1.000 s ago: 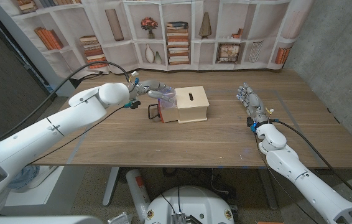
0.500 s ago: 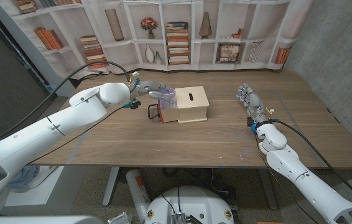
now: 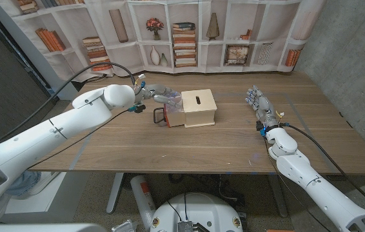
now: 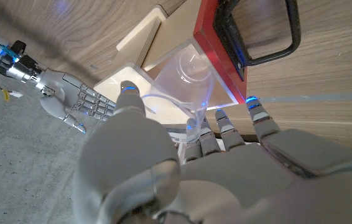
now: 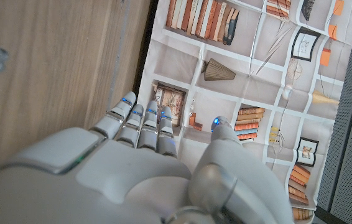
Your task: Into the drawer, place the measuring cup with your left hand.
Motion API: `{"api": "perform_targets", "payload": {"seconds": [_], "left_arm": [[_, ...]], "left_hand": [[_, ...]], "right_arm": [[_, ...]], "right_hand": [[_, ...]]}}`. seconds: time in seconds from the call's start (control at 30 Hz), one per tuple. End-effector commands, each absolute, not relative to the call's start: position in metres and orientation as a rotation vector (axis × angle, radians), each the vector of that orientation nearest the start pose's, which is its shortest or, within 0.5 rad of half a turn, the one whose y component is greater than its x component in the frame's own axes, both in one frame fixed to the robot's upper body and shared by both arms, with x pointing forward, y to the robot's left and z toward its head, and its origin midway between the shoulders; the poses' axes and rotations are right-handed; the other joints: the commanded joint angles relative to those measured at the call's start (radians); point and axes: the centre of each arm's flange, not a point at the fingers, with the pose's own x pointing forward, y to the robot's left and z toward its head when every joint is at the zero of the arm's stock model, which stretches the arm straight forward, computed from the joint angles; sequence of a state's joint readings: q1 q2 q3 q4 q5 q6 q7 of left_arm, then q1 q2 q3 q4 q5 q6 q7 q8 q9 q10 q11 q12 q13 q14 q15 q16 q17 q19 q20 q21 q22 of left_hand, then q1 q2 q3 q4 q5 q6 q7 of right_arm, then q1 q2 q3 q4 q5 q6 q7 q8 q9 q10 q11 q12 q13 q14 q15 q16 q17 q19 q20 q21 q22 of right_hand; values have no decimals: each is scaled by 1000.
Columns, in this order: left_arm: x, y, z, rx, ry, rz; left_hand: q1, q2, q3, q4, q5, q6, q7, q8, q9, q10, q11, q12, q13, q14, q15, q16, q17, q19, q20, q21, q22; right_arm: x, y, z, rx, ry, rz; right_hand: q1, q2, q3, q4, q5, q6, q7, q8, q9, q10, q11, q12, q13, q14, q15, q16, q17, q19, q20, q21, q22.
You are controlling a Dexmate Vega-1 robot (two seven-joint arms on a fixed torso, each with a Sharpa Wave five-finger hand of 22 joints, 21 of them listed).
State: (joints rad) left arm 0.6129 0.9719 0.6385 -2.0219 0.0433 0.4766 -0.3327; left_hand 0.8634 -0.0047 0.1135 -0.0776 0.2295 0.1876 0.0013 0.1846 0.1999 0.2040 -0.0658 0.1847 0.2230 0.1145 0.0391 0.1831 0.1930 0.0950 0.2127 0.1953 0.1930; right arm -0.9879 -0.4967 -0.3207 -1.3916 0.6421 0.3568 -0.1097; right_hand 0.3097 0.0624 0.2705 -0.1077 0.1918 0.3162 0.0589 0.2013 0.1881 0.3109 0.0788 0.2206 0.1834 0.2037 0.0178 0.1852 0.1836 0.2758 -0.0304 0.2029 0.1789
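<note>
Your left hand (image 3: 155,94) is letting go of the clear measuring cup (image 4: 185,84), fingers (image 4: 226,124) opening, over the open red-fronted drawer (image 3: 172,116) mid-worktop; next, finish releasing it inside.

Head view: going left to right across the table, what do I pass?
Left hand letting go of the clear measuring cup → red-fronted drawer with its black handle, pulled out → wooden box → right hand, fingers apart, holding nothing.
</note>
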Motion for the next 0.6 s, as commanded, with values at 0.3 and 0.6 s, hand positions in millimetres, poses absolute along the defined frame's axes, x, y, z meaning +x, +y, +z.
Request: {"api": "perform_targets", "payload": {"seconds": [0.3, 0.6], "left_arm": [[563, 213, 72, 1262, -317, -333], [564, 212, 72, 1266, -303, -335]], "left_hand": [[-40, -18, -29, 9, 14, -110, 10, -11, 1, -88, 36, -1, -1, -50, 19, -2, 6, -47, 3, -4, 1], [-83, -50, -64, 24, 27, -188, 26, -7, 0, -172, 63, -2, -2, -89, 36, 0, 6, -70, 4, -1, 0]], "right_arm": [[626, -300, -69, 132, -611, 79], [626, -300, -69, 130, -610, 80]], "right_hand": [[10, -1, 1, -6, 1, 6, 1, -3, 4, 8, 1, -5, 4, 9, 0, 2, 2, 7, 1, 0, 6], [11, -1, 1, -6, 1, 5, 1, -4, 4, 8, 0, -5, 4, 9, 0, 2, 2, 7, 1, 0, 6]]}}
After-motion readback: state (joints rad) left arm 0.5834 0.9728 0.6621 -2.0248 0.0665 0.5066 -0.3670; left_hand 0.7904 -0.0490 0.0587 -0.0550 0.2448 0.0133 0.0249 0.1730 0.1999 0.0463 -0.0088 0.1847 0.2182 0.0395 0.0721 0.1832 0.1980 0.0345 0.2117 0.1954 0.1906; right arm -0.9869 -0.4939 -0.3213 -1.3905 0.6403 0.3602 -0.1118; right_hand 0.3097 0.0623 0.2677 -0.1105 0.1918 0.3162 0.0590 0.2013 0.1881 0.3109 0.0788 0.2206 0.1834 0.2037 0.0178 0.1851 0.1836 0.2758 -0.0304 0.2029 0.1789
